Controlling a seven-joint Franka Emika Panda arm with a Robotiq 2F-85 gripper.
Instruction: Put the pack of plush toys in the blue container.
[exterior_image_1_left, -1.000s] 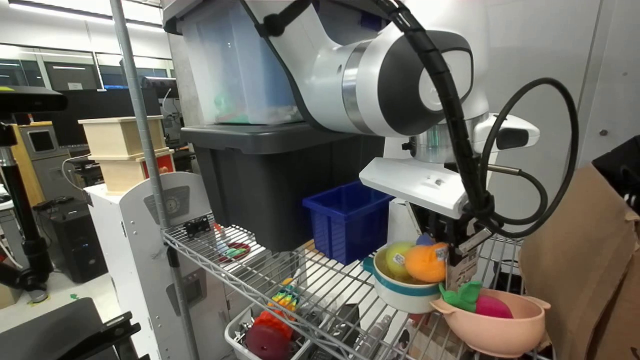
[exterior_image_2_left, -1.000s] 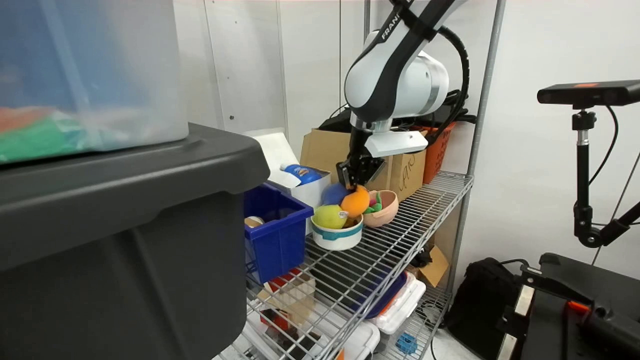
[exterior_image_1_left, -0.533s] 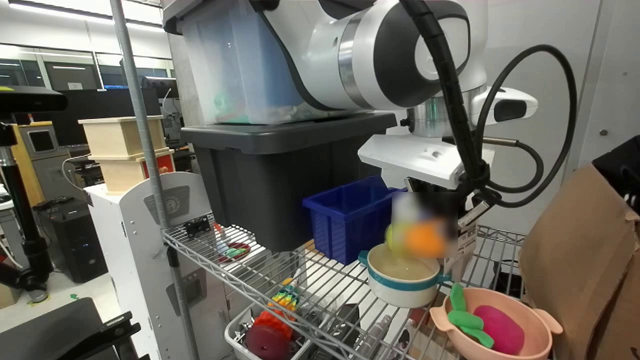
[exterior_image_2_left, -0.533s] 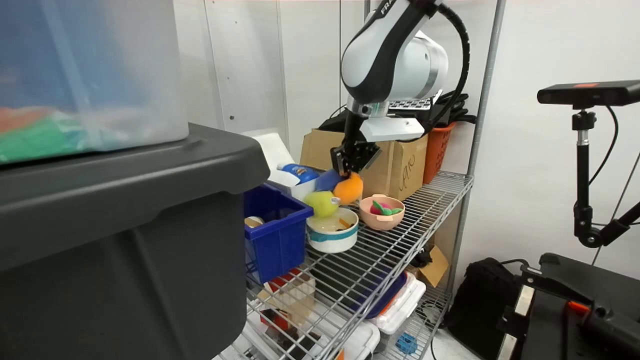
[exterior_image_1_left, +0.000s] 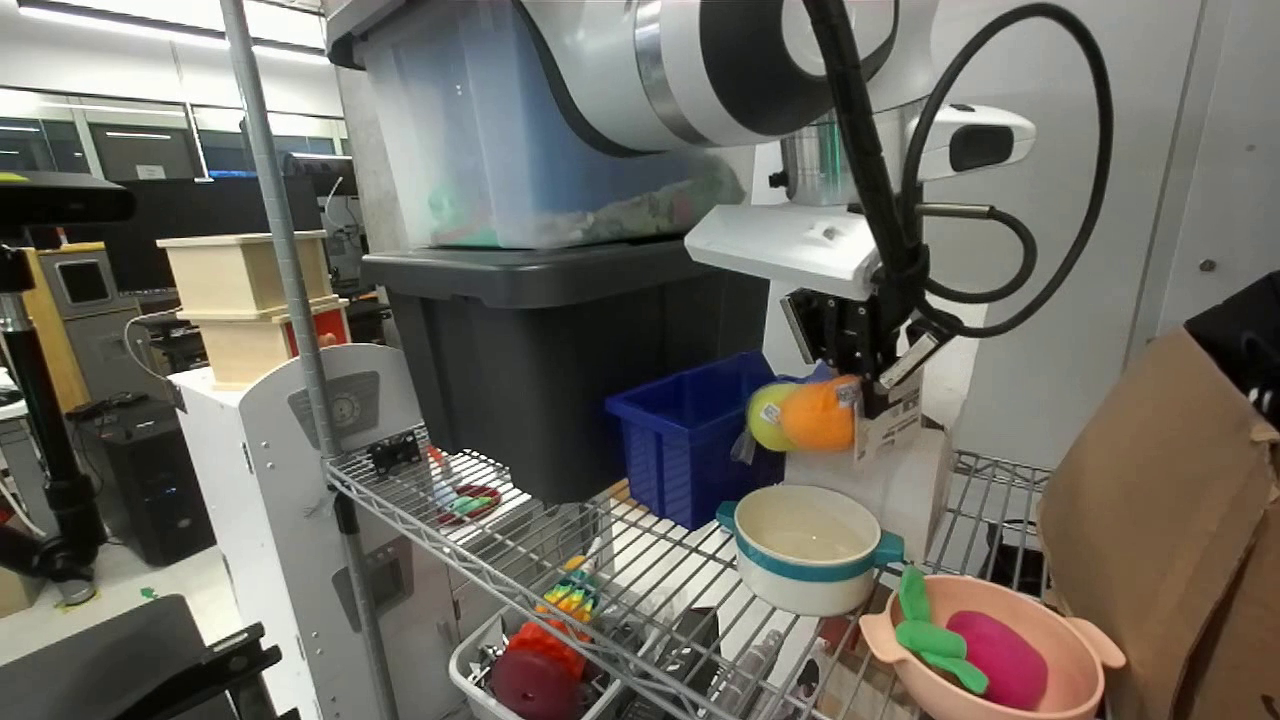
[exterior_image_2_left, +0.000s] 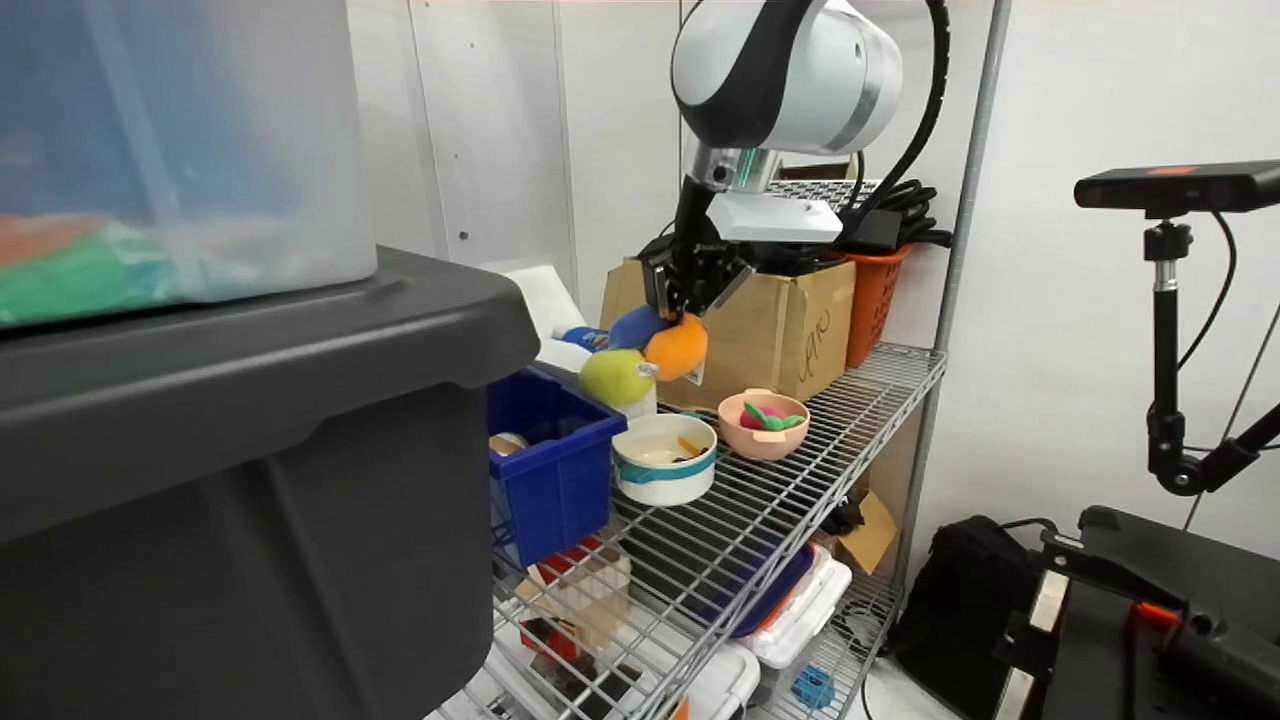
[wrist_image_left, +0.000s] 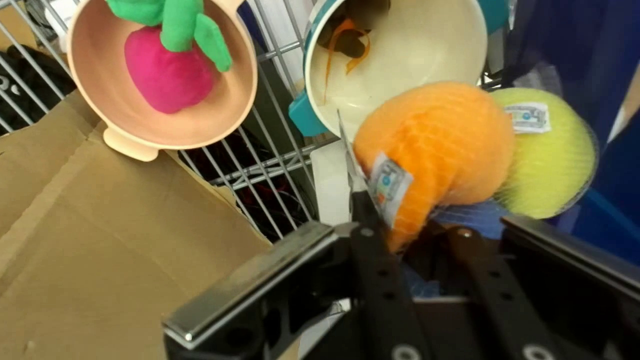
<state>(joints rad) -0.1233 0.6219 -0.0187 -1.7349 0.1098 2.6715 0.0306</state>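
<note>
The pack of plush toys is a netted bundle of orange, yellow-green and blue rounded toys (exterior_image_1_left: 820, 415) (exterior_image_2_left: 676, 347) (wrist_image_left: 435, 145). My gripper (exterior_image_1_left: 862, 385) (exterior_image_2_left: 682, 300) (wrist_image_left: 400, 235) is shut on the top of the pack, which hangs below the fingers in the air. The blue container (exterior_image_1_left: 700, 455) (exterior_image_2_left: 560, 490) is an open-topped bin on the wire shelf. In both exterior views the pack hangs beside the bin at about rim height. The blue container's wall (wrist_image_left: 555, 35) also shows at the right of the wrist view, partly behind the pack.
A white pot with a teal band (exterior_image_1_left: 810, 570) (exterior_image_2_left: 665, 480) stands below the pack. A pink bowl (exterior_image_1_left: 1000, 690) (exterior_image_2_left: 762, 440) holds a magenta-and-green plush. A large dark grey tote (exterior_image_1_left: 560, 370) stands beside the bin. A cardboard box (exterior_image_2_left: 740, 330) and white box (exterior_image_1_left: 900, 480) are behind.
The pack has been lifted up out of the white pot with my gripper and moved towards the blue container. The pink bowl shifted and settled flat as the gripper rose.
</note>
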